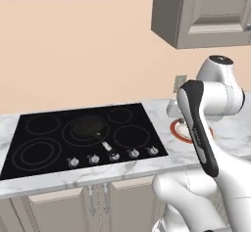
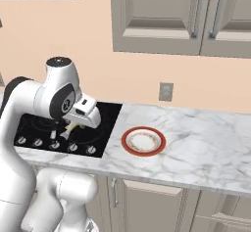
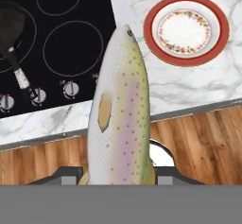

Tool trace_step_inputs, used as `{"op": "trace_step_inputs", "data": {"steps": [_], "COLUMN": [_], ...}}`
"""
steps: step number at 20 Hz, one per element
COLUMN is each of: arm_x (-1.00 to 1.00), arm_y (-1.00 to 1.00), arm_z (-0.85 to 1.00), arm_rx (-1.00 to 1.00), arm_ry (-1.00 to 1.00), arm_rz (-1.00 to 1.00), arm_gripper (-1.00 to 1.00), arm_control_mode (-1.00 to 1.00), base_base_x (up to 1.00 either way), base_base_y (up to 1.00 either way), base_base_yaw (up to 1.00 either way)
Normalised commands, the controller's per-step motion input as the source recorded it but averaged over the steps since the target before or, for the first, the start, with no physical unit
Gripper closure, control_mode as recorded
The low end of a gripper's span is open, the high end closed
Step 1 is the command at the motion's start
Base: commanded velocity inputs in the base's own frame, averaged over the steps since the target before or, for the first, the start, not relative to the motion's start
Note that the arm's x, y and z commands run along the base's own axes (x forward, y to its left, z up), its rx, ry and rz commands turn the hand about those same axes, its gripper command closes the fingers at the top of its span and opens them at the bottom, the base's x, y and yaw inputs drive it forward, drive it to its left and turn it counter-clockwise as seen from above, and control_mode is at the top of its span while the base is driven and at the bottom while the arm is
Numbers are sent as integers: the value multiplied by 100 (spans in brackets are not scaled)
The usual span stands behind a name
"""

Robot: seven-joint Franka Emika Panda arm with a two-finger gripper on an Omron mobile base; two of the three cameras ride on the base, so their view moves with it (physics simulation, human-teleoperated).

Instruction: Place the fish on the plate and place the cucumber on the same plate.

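The fish (image 3: 119, 114), silvery with a green back and grey speckles, stands upright between my fingers and hides most of them. My gripper (image 3: 118, 175) is shut on the middle of its body, held in the air above the counter's front edge by the cooktop's right side. In the right base view the gripper (image 2: 73, 126) hangs left of the plate (image 2: 143, 141) with the pale fish (image 2: 70, 129) pointing down. The red-rimmed plate (image 3: 186, 29) lies bare on the marble counter, partly behind my arm in the left base view (image 1: 174, 130). The cucumber is out of view.
A black cooktop (image 1: 49, 128) with a row of knobs (image 1: 112, 155) takes up the counter's left part. A black frying pan (image 1: 88, 127) sits on it, handle toward the front. Wall cabinets (image 2: 181, 15) hang above. Bare marble counter (image 2: 206, 133) extends right of the plate.
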Motion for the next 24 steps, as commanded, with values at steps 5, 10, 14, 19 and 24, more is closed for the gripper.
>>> {"op": "trace_step_inputs", "data": {"steps": [5,10,14,19,24], "arm_x": [0,0,7,3,15], "arm_y": [0,0,-4,-36,-24], "arm_z": [0,0,-5,-74,-76], "arm_rx": [0,0,0,9,6], "arm_ry": [0,0,0,0,-5], "arm_rz": [0,0,0,0,0], "arm_gripper": [100,100,100,100,100], "arm_control_mode": [100,100,-100,-100,-100], "base_base_x": [23,40,13,0,0], "base_base_y": [-50,-27,-15,0,0], "base_base_yaw": [9,4,1,0,0]}}
